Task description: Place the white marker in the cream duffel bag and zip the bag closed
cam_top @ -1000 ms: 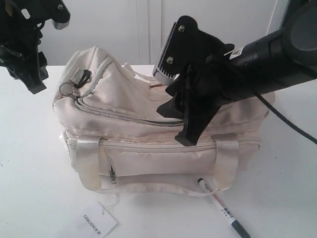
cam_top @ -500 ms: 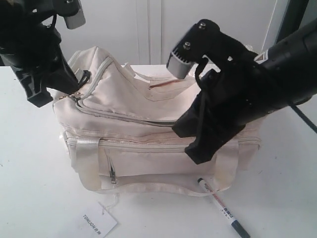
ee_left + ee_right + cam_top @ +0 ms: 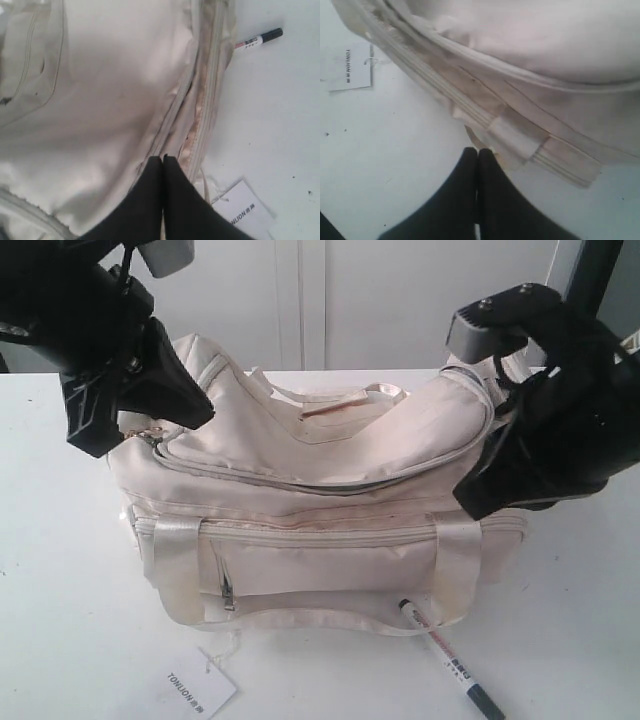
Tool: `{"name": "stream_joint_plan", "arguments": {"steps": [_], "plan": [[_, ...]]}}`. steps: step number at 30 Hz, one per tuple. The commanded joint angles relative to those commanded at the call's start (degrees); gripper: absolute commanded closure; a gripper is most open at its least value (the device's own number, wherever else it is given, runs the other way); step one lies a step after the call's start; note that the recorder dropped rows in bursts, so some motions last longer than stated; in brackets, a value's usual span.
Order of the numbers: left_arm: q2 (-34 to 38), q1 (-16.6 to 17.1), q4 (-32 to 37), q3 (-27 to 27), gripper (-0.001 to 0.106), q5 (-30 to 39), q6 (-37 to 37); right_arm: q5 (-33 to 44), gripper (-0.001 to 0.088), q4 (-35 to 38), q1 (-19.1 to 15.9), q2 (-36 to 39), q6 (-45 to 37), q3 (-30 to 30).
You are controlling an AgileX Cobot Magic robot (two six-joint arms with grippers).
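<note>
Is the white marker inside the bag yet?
Out. The white marker lies on the table, outside the cream duffel bag.

A white paper tag [image 3: 197, 689] lying on the table in front of the bag carries the black brand word "TONLION", followed by smaller characters too small to read. The left wrist view shows only its ending, "NLION". The white marker [image 3: 445, 660] bears a small printed label that cannot be read.
</note>
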Motion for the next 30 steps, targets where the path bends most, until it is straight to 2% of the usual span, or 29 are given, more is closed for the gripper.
{"name": "stream_joint_plan", "arguments": {"steps": [4,10,12,16,19,21,30], "plan": [[0.68,-2.72,-0.67,0.0,0.105,-0.55,5.02,-0.89,0.0868,0.0,-2.56,0.0,3.44,0.0],[3.88,-8.04,-0.78,0.0,0.105,-6.38,5.44,-1.81,0.0868,-3.15,-4.84,0.0,9.47,0.0],[4.74,-9.8,-0.78,0.0,0.1,-8.87,6.34,-2.17,0.0868,-4.91,-4.95,0.0,11.55,0.0],[6.85,-12.47,-0.54,0.0,0.082,-11.73,9.52,-2.68,0.0868,-5.92,-4.95,0.0,12.52,0.0],[8.88,-13.07,-0.54,0.0,0.07,-13.43,9.58,-2.81,0.0868,-5.92,-4.95,0.0,12.52,0.0],[10.02,-13.07,-0.54,0.0,0.066,-14.28,9.58,-2.81,0.0868,-5.92,-4.95,0.0,12.52,0.0],[14.73,-13.07,-0.38,0.0,0.064,-15.95,11.09,-3.09,0.0868,-5.92,-4.95,0.0,12.52,0.0]]}}
